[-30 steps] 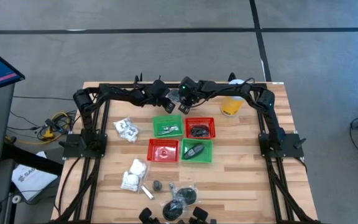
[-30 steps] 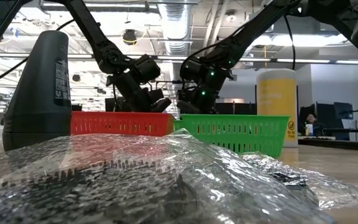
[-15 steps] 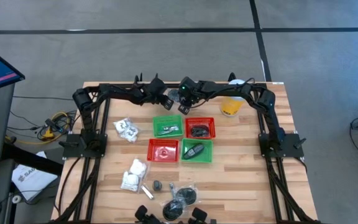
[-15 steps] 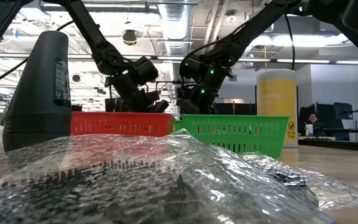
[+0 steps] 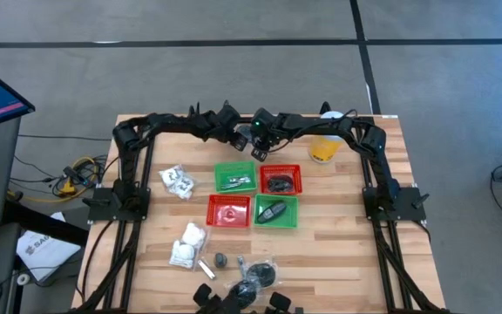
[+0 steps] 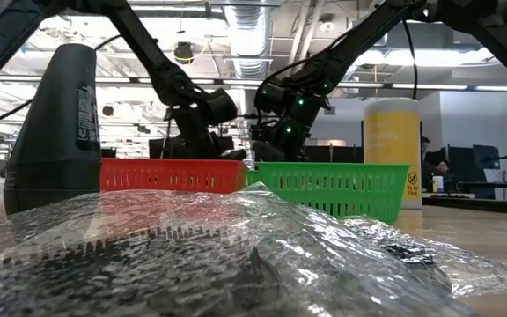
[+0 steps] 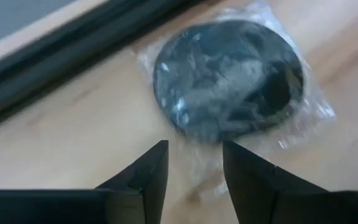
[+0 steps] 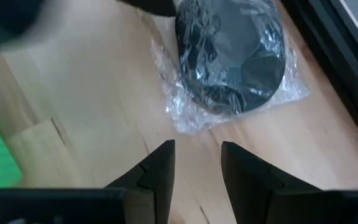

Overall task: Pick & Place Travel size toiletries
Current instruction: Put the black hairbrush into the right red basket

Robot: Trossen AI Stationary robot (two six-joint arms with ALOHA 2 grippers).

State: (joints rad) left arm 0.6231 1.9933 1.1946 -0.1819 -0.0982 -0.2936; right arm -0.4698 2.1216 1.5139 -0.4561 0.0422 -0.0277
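Since a second ago, a shift of the left gripper [image 5: 233, 132] sideways to just beside the right gripper [image 5: 260, 142], fingers now wider apart and empty, tips just short of the plastic-wrapped dark disc [image 7: 229, 74] on the far strip of the worktop [image 5: 338, 253]; no change at the right gripper, part-open, empty, over that same disc. From near edge to far: more wrapped discs [image 5: 257, 278], number unclear, one thin tube [image 5: 206, 268], three white packets [image 5: 187, 243], four mesh baskets [image 5: 235, 177], two red and two green, one yellow cup [image 5: 323, 150].
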